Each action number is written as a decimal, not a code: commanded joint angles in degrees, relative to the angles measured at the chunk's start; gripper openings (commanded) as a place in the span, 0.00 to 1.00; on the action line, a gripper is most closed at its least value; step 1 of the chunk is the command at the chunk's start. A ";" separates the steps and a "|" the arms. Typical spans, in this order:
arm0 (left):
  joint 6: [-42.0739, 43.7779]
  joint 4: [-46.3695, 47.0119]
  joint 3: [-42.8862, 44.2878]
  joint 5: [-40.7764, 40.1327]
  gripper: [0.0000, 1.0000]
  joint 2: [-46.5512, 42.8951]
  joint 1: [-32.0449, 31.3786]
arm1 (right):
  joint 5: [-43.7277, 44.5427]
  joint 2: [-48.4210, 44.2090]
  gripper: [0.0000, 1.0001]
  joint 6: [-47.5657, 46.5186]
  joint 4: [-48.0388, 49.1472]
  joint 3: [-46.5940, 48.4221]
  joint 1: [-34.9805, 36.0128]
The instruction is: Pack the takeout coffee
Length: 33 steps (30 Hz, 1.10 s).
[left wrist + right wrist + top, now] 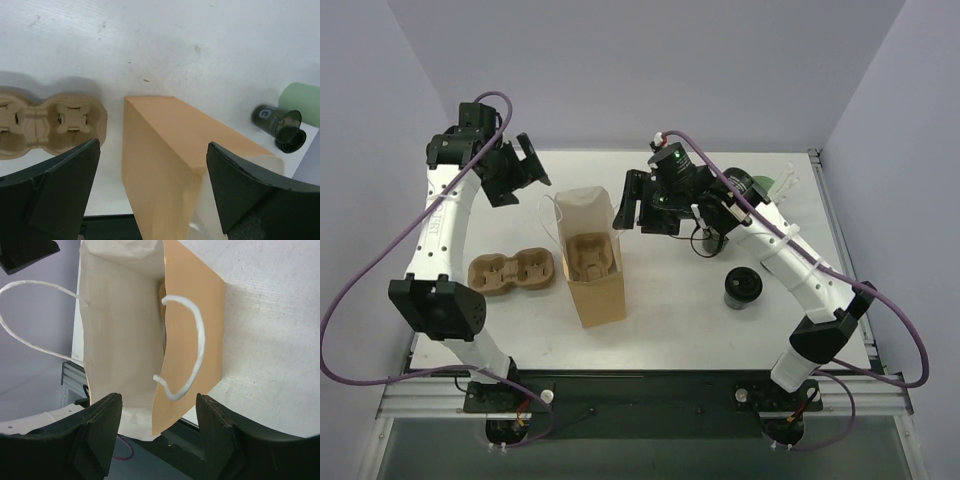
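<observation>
The takeout coffee (743,288) was seen standing on the counter (670,300) at the top view's right, well apart from the paper bag (600,295), where a pulp tray (588,252) was seated, presumably to steady it. Left jaws and right jaws were held open, empty, flanking the bag.

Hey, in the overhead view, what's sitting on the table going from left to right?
Brown moulded-pulp two-cup tray → tall tan paper bag with white handles → small dark cylindrical takeout coffee cup with black lid.

Table (670,290) with bag (600,290), pulp tray (510,272), takeout coffee (743,288), green cup (302,102)
</observation>
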 commanded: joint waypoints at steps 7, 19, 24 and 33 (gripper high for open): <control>-1.53 12.78 -11.43 2.42 0.95 -6.17 7.28 | 15.06 -0.99 0.55 20.63 -7.52 0.18 10.56; 1.89 18.34 -21.57 -0.65 0.93 -10.92 6.93 | 18.32 2.52 0.56 26.88 -12.90 0.18 14.96; 4.79 16.66 -18.67 -4.96 0.93 -9.51 6.05 | 16.73 3.59 0.53 31.63 -12.98 -0.60 15.57; 14.62 13.42 -11.12 -18.13 0.92 -8.72 -4.58 | 15.43 3.41 0.10 21.89 -14.21 -0.51 11.46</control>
